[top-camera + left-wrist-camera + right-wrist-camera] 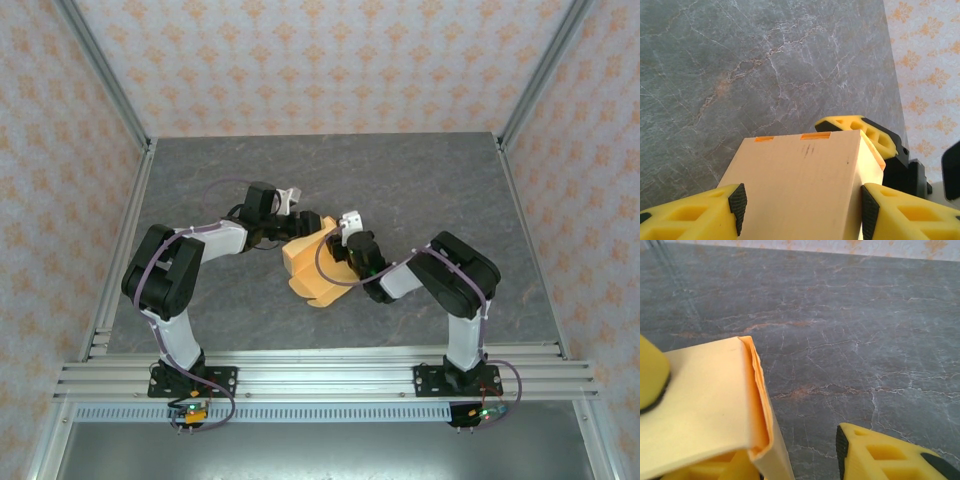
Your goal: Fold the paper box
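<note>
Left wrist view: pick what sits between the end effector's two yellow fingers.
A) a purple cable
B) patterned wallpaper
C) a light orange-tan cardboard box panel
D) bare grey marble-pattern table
C: the light orange-tan thin cardboard paper box fills the gap between the left end effector's black-padded yellow fingers, with one pad at each side edge.

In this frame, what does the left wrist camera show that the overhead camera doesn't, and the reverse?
Left wrist: the left gripper, jaws against both sides of the box, and two short orange strips along its far edge. Overhead: the left arm and right arm at full length, and the flaps at the box's near end. Both: the box and the grey table.
</note>
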Action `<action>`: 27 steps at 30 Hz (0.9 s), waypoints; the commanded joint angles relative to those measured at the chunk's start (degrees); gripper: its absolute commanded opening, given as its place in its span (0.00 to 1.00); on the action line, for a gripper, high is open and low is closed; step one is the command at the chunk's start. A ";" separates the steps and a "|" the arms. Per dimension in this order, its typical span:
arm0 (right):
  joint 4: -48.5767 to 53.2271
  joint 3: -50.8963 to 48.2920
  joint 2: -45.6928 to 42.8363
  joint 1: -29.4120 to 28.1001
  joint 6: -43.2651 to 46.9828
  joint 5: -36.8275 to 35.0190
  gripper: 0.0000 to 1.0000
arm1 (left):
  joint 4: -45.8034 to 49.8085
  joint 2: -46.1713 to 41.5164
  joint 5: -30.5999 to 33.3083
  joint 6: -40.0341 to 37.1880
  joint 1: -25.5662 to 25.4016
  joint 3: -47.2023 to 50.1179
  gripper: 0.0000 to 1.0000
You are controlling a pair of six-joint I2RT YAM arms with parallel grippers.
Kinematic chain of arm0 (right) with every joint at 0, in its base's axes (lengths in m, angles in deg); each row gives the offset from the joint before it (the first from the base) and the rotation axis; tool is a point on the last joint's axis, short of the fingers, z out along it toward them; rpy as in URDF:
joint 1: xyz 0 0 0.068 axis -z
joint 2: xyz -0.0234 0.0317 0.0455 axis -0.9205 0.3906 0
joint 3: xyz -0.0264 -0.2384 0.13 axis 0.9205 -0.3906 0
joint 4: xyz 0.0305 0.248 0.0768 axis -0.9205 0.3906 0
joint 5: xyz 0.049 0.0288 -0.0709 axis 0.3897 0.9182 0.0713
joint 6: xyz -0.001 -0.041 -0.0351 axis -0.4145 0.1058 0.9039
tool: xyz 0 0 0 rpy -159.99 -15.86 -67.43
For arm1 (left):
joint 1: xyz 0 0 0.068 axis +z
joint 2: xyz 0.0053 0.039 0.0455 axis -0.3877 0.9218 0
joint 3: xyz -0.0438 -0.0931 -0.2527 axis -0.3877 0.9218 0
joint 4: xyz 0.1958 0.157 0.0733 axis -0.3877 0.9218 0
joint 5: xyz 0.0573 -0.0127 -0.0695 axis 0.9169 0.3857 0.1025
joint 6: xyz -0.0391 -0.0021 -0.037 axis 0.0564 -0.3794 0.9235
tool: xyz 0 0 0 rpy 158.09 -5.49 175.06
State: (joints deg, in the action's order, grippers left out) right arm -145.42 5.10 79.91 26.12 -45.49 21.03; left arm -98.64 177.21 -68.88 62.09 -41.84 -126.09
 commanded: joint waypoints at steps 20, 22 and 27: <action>2.01 6.43 9.22 -4.36 0.10 -33.09 0.28 | 9.98 5.00 4.62 1.21 0.20 2.20 0.61; 4.33 7.48 9.34 -4.72 -0.42 -35.86 0.29 | 9.82 6.70 4.62 1.34 -0.04 2.28 0.61; 3.24 6.90 9.12 -5.00 -0.12 -37.48 0.30 | 9.36 7.07 4.53 1.52 -0.33 2.33 0.61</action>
State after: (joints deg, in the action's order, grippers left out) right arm -144.26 11.87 88.24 19.32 -44.75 -3.56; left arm -101.13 179.57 -70.06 63.60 -41.95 -127.47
